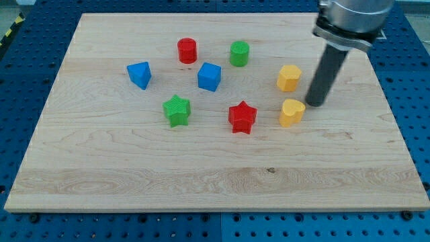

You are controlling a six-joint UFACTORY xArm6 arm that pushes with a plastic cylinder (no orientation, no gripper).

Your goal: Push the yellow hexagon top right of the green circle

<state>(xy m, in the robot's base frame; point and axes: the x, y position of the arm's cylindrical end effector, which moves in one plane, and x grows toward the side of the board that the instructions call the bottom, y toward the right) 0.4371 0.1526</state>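
The yellow hexagon (289, 78) stands on the wooden board (201, 168), right of centre. The green circle (239, 54) is up and to the left of it, about a block's width apart. My tip (315, 104) rests on the board just right of and slightly below the hexagon, with a small gap between them. It is also just above and to the right of the yellow heart (291, 112).
A red circle (187, 51) is left of the green circle. A blue cube (209, 76) sits at the centre, a blue triangle block (139, 74) to its left. A green star (177, 110) and a red star (242, 117) lie lower down.
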